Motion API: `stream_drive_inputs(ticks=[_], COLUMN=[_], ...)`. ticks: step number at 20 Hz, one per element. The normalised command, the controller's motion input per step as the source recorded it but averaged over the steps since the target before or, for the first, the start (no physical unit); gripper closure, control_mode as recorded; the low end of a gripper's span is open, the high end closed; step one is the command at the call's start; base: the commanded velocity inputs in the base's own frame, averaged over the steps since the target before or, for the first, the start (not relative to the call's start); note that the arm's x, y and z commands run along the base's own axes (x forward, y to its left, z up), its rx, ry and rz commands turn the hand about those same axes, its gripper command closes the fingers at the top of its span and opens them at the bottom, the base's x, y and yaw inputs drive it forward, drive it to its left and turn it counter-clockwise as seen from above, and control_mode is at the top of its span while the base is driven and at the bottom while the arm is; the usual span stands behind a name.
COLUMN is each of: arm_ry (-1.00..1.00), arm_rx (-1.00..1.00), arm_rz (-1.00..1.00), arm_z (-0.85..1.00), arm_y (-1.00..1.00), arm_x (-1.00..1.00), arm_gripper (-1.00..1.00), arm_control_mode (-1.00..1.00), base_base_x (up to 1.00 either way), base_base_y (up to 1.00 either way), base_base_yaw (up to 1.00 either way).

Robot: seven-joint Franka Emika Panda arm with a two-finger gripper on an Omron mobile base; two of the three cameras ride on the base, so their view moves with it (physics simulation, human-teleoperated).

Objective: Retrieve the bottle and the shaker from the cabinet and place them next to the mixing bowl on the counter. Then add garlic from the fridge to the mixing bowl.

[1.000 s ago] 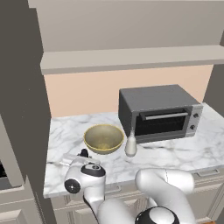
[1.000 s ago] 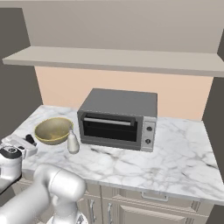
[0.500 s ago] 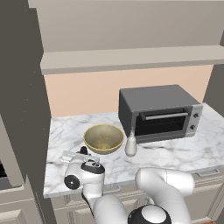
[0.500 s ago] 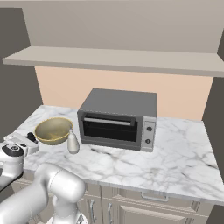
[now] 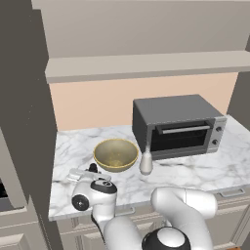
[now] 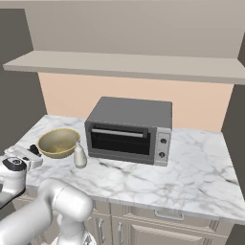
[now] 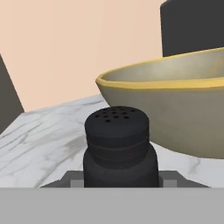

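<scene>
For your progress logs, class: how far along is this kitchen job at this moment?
Done: the whitish pear-shaped bottle stands beside the golden-brass mixing bowl on the white marble counter. In hand: the black tapered shaker sits close before the end effector, next to the bowl. Left: garlic; the bowl looks empty.

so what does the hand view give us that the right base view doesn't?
Hand view alone: the perforated top of the shaker, close up and upright on the counter, apart from the mixing bowl just behind it.

Right base view alone: the bottle standing beside the bowl, the toaster oven, the long cabinet shelf, and the arm's position at the counter's left end.

Both: shaker, golden bowl, marble counter and peach wall.
</scene>
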Motion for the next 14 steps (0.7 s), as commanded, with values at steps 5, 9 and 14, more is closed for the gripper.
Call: stream_drive_inputs(ticks=[5,9,14], arm_ry=[0.0,0.0,0.0], arm_rx=[0.0,0.0,0.0], arm_rz=[0.0,0.0,0.0], arm_z=[0.0,0.0,0.0], arm_y=[0.0,0.0,0.0], arm_x=[0.0,0.0,-0.04], arm_gripper=[-1.0,-1.0,-1.0], arm_control_mode=[-1.0,-1.0,-1.0], base_base_x=[0.0,0.0,0.0], base_base_y=[0.0,0.0,0.0], base_base_yaw=[0.0,0.0,0.0])
